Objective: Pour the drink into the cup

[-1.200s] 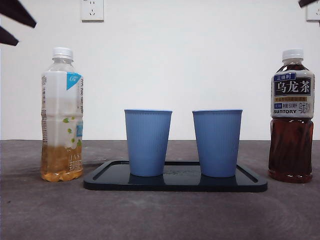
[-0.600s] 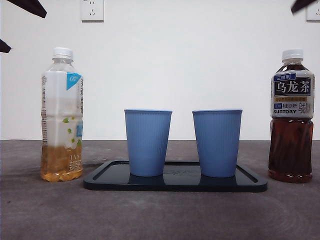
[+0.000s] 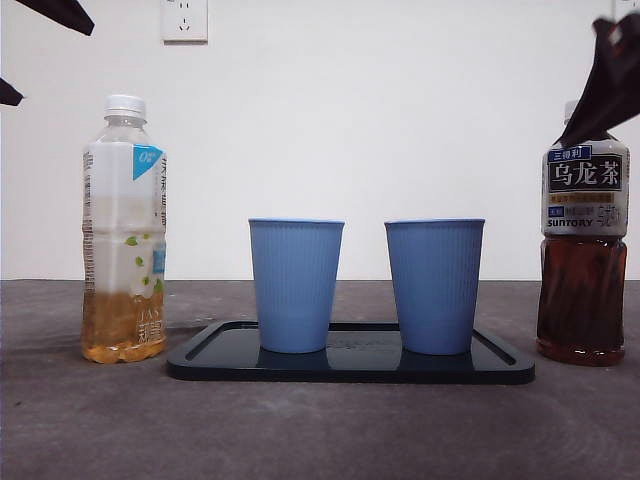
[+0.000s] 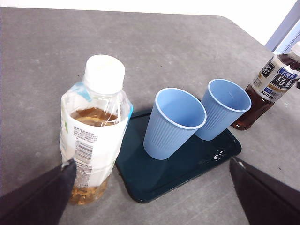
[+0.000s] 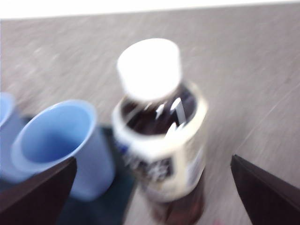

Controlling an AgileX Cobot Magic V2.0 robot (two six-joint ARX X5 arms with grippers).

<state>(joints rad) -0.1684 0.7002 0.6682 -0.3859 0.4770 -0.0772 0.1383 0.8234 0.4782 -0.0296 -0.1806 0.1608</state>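
1. On the grey desk (image 3: pixel 320 430) a dark tray (image 3: pixel 350 366) sits in the middle, carrying two upright blue ribbed cups: one cup (image 3: pixel 295 285) toward the green-tea side and the other cup (image 3: pixel 434 286) toward the oolong side. They stand near each other without touching.
2. Both cups look empty from the left wrist view.
3. At one end of the desk, off the tray, stands a clear green-tea bottle (image 3: pixel 124 230) with a white cap, upright, with amber liquid filling it nearly to the shoulder.
4. At the opposite end stands a Suntory oolong tea bottle (image 3: pixel 584 232), upright and capped, dark tea reaching up to its shoulder; it is beside the tray, not on it.
5. The right tool (image 5: pixel 150 197) hangs above the oolong bottle with its two black jaws spread wide, one on either side of the bottle and touching nothing; its wrist picture is blurred. In the front view a dark part of it overlaps the bottle's cap at the upper corner.
6. The left tool (image 4: pixel 154 197) is held above the green-tea bottle, jaws likewise wide apart and clear of it.
7. A white wall with a socket (image 3: pixel 184 19) stands behind the desk.
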